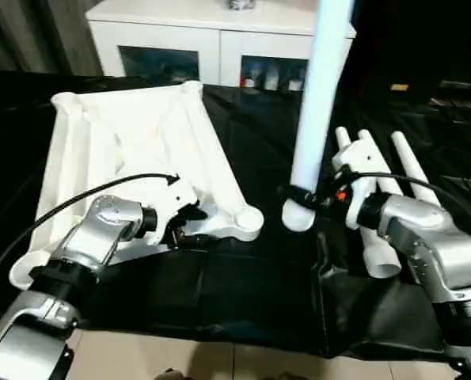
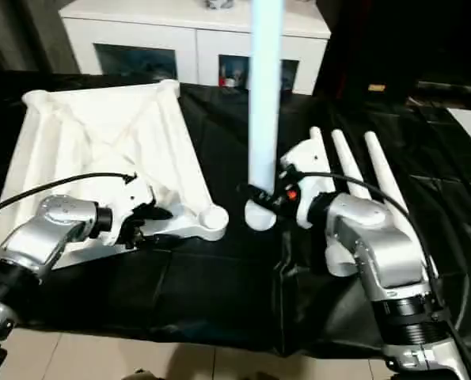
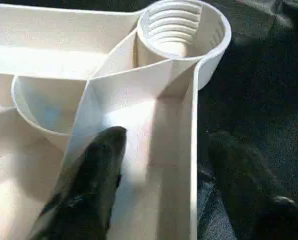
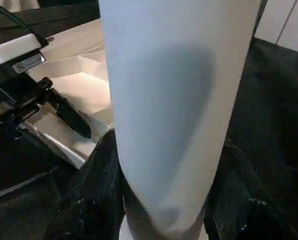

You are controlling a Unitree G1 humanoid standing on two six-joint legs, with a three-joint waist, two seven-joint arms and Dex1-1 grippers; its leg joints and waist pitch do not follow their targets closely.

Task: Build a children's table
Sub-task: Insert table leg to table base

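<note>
The white tabletop (image 1: 132, 134) lies upside down on the black cloth, ribs up, with a round corner socket (image 1: 248, 222) at its near right corner. My left gripper (image 3: 169, 140) is open astride the near rim just left of that socket (image 3: 181, 30). One finger (image 3: 96, 175) is inside the tabletop and the other rests outside on the cloth. My right gripper (image 1: 302, 198) is shut on a white leg (image 1: 318, 103), held upright with its flared end down, a little to the right of the socket and apart from it.
Three more white legs (image 1: 381, 190) lie side by side on the cloth under and behind my right forearm. A white cabinet (image 1: 219, 39) with dark glass doors stands behind the work area. The cloth's front edge meets pale floor tiles.
</note>
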